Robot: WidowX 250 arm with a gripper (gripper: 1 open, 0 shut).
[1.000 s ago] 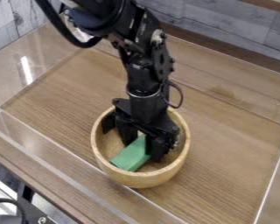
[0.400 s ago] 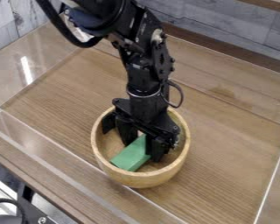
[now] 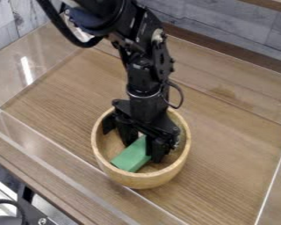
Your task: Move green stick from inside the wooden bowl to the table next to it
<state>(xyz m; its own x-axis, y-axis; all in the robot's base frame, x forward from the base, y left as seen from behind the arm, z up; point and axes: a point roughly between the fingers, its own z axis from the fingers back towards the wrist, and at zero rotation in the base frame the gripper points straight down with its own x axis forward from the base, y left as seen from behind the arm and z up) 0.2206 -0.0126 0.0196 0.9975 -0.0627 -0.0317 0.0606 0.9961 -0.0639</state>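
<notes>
Nothing has moved since the earlier frames: arm, bowl and block all sit where they were a second ago. Pointing straight down, the black gripper reaches into the wooden bowl, its two fingers spread wide apart and closed on nothing. Directly beneath it, between and just below the fingertips, lies the green stick, resting on the bowl's floor with its near end angled toward the front left of the bowl. One finger stands at the stick's left side and the other at its right; whether either actually touches the block cannot be told from this view, as the fingers partly cover its far end. Around the gripper rises the bowl's thick tan rim, lowest in view at the front. Outside the bowl, on every side of the tool, spreads the brown wood-grain table, bordered by low clear acrylic walls. Above the gripper the black arm climbs up and back toward the top left of the view, with cables looped near its upper joint.
</notes>
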